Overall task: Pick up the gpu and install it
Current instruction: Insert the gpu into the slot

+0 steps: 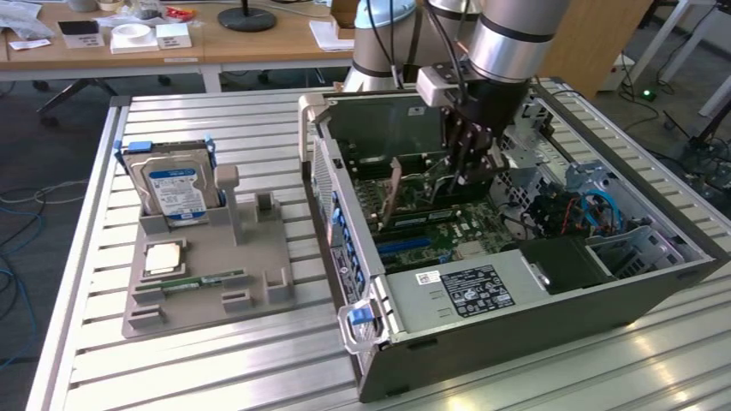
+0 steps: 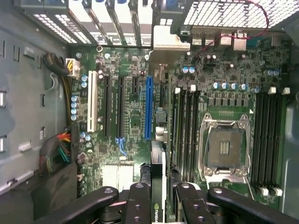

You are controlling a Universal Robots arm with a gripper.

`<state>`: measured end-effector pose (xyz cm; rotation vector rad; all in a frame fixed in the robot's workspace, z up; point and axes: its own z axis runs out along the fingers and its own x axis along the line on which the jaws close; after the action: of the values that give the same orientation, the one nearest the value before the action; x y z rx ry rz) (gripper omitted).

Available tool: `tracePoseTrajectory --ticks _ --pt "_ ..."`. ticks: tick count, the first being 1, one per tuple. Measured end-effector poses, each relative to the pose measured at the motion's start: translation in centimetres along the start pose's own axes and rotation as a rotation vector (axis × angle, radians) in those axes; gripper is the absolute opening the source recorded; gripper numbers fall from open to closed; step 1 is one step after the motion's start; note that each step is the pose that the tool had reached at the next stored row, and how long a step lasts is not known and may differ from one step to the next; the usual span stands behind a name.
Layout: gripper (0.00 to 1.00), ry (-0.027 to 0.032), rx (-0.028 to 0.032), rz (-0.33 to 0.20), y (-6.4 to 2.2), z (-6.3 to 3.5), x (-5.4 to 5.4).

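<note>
Clock is set from my pincer, with twelve toward the rear slot covers.

- My fingers clamp the gpu edge-on, and a green logo shows on its edge.
- The motherboard lies below me.
- Twelve: the blue slot is empty and runs parallel to the card. The card's edge sits just to its right.
- Eleven: two black slots, then the white slot.
- One: a bank of memory slots.
- Two: the CPU socket, with its contacts bare.
- Ten: a cable bundle lies against the grey case wall.
</note>
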<state>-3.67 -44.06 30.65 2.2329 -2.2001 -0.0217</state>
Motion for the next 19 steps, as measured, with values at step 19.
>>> tracePoseTrajectory --ticks 19 --pt "0.26 -0.0035 0.0004 0.000 1.28 1.00 0.8"
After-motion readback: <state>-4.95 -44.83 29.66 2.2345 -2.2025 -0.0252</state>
